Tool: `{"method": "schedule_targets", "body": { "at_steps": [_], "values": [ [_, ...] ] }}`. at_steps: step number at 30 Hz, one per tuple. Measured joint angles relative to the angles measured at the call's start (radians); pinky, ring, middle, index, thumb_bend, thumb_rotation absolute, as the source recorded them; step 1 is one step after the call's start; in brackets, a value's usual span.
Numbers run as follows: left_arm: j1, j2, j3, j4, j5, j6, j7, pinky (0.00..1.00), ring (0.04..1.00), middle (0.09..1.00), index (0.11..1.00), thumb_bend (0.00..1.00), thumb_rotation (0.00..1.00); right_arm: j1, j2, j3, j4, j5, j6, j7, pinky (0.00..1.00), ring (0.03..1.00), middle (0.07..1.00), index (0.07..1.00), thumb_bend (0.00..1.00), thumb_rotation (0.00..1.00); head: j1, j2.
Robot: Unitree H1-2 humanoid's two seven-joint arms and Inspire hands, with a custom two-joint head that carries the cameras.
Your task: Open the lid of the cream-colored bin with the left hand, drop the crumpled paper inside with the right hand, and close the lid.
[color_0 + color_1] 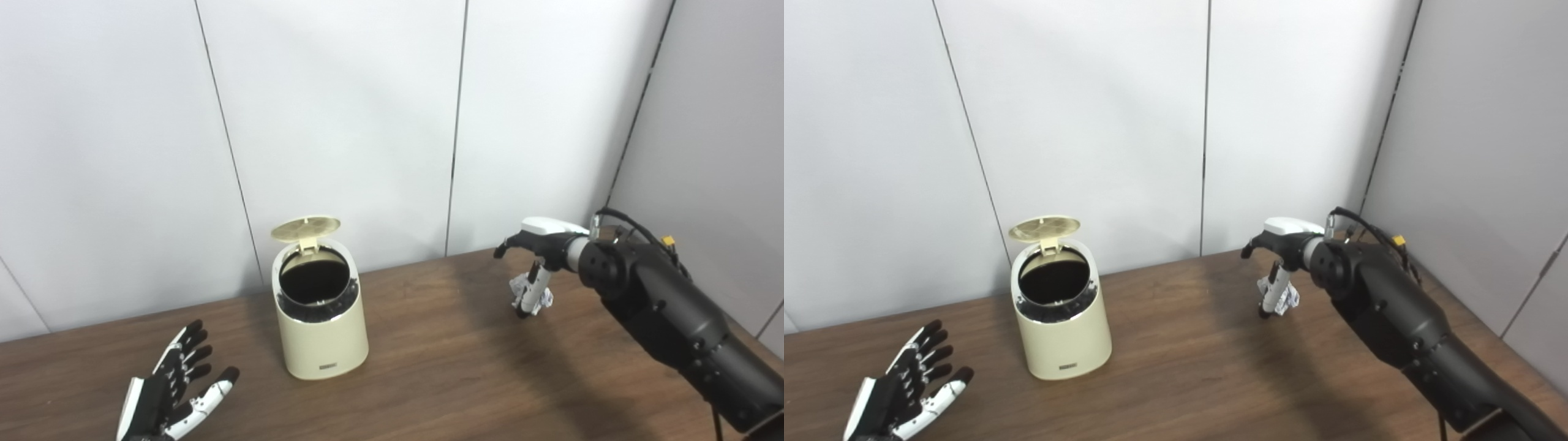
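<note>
Crumpled paper [531,295] sits on the brown table [429,367], far over on my right side, well apart from the cream-colored bin [320,318]. My right hand [538,257] is right over the paper, with my fingers [531,288] pointing mostly sideways and not yet gripping it. I think I am still moving my open hand into place to grab it, and my fingers have not closed around it yet. The bin stands near the middle of the table, and its lid [305,228] is already flipped up at the back, so the dark hole is open. My left hand [174,392] rests low by the table near the bin, wide open with fingers spread, holding nothing. To do this step well, I should squeeze the paper gently from both sides so it does not pop out, because it looks light and bumpy. Then I should lift it straight up before I move it across. I need to carry it high enough to clear the bin's rim and let go only when it is over the hole. I must not bump the lid, or it could fall shut.
</note>
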Motion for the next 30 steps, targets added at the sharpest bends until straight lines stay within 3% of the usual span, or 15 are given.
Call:
{"method": "schedule_targets", "body": {
  "at_steps": [9,18,24,30],
  "values": [
    [0.000,0.000,0.001,-0.002,-0.007,0.018,-0.010,0.81,0.867,0.911,0.957,0.59,0.18,-0.019,0.006,0.010,0.076,-0.036,0.000,0.021,0.76,0.905,0.937,0.860,0.89,0.11,0.000,0.005],
    [0.001,-0.006,0.005,-0.010,-0.045,0.041,-0.033,0.77,0.872,0.918,0.966,0.60,0.20,-0.018,0.021,-0.013,0.135,-0.034,-0.004,-0.024,0.57,0.747,0.915,0.865,0.86,0.08,0.003,0.008],
    [0.004,-0.007,0.005,-0.022,-0.047,0.045,-0.038,0.78,0.861,0.914,0.959,0.60,0.18,0.005,0.040,-0.027,0.186,-0.010,-0.048,-0.134,0.62,0.770,0.882,0.842,0.85,0.04,0.006,0.014],
    [0.004,-0.009,0.006,-0.025,-0.055,0.047,-0.040,0.78,0.868,0.918,0.956,0.59,0.17,0.033,0.055,-0.023,0.182,-0.007,-0.047,-0.168,0.69,0.821,0.880,0.828,0.79,0.02,0.008,0.015]
  ]
}}
